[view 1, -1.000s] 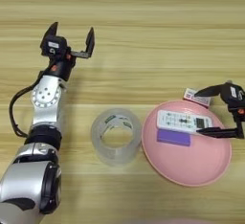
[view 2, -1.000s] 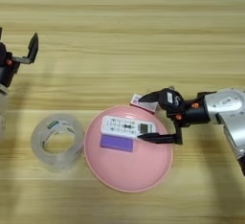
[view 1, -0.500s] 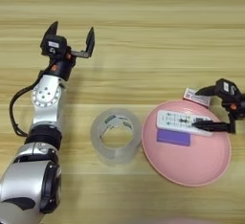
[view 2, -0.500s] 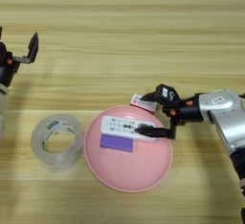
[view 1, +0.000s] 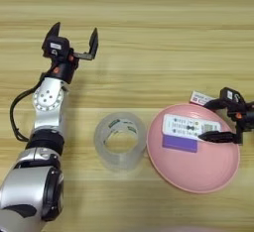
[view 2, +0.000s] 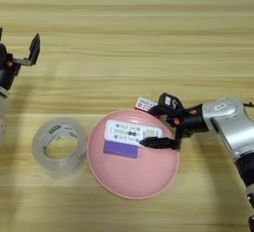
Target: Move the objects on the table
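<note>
The right pincer [view 2: 155, 127] reaches in from the right over the round pink plate [view 2: 133, 176] with its two black fingers spread apart — one fingertip lies at the right end of the white remote [view 2: 132, 132], the other sits near the small white block with a pink-red label [view 2: 145, 104] just beyond the plate's far rim. It grasps nothing. The remote lies inside the plate, with the flat purple rectangle [view 2: 120, 149] just beside it on the near side. The wide clear tape roll [view 1: 120, 141] stands on the wooden counter [view 1: 149, 37] just left of the plate. The left pincer [view 1: 74, 37] hovers well apart at the far left, fingers released and holding nothing.
</note>
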Controlling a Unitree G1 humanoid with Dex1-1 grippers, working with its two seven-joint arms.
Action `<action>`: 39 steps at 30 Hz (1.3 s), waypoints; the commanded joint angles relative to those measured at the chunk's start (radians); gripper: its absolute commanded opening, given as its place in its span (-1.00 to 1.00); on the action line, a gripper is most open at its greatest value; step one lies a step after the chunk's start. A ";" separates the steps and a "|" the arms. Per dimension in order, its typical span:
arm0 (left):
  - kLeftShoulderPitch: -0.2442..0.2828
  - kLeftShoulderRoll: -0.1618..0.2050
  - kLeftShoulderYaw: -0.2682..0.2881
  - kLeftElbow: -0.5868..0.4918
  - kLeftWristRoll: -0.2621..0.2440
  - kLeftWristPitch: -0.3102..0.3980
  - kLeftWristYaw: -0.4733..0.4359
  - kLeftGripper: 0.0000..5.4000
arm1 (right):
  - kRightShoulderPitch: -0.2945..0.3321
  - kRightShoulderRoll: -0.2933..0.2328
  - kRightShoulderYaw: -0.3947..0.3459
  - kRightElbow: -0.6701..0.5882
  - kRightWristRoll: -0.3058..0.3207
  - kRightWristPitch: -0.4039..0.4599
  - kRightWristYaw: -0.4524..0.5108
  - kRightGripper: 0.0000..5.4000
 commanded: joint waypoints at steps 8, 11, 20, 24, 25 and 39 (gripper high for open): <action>-0.009 0.004 -0.006 -0.003 0.010 -0.008 -0.002 1.00 | -0.002 -0.017 0.026 -0.038 -0.009 0.030 0.034 0.98; -0.010 0.005 -0.006 -0.002 0.010 -0.008 -0.003 1.00 | 0.012 -0.022 0.027 -0.063 -0.006 0.025 0.045 0.98; -0.014 0.007 -0.005 0.003 0.010 -0.008 -0.004 1.00 | 0.074 -0.042 0.038 -0.180 0.004 0.030 0.080 0.98; -0.016 0.007 -0.005 0.006 0.010 -0.009 -0.004 1.00 | 0.097 -0.051 0.042 -0.222 0.009 0.033 0.086 0.98; -0.017 0.007 -0.004 0.007 0.010 -0.009 -0.004 1.00 | 0.104 -0.054 0.043 -0.233 0.010 0.035 0.087 0.98; -0.024 0.010 -0.002 0.018 0.009 -0.013 -0.006 1.00 | 0.133 -0.046 0.041 -0.315 0.025 0.047 0.062 0.98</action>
